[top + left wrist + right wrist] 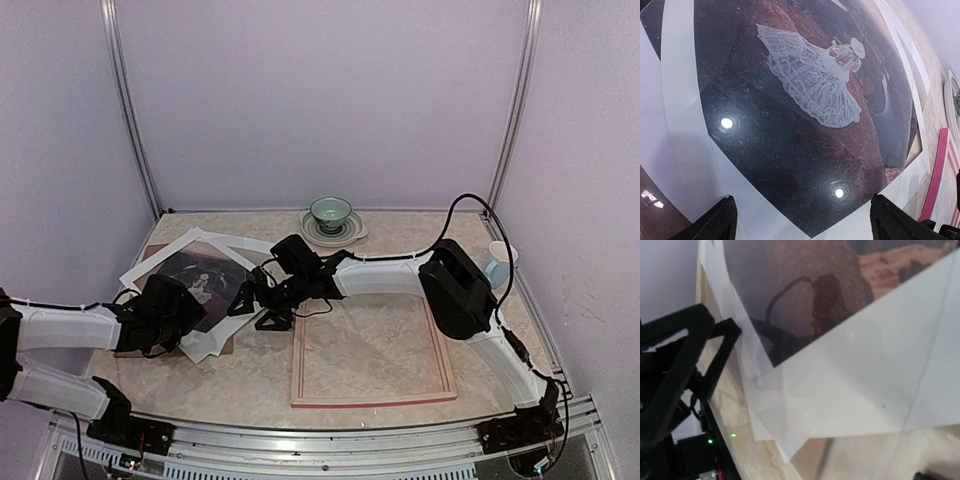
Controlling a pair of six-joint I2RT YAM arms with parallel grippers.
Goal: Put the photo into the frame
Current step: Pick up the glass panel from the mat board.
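Note:
The photo (203,277), a dark print of a figure in a white dress, lies face up at the left on a white mat (160,262). It fills the left wrist view (805,100). My left gripper (180,305) hovers over its near corner, open, fingertips (715,222) wide apart with nothing between them (805,225). My right gripper (258,308) stands open at the photo's right edge, low over the mat (865,380) and the photo (805,285). The frame (372,398) lies flat at centre right, pink edge nearest, pale wood sides, and shows as a pink strip (935,180).
A brown backing board (152,247) lies under the mat. A teal bowl on a saucer (330,212) stands at the back. A pale cup (497,262) sits by the right wall. The left arm's black parts (675,365) fill the right wrist view's left side.

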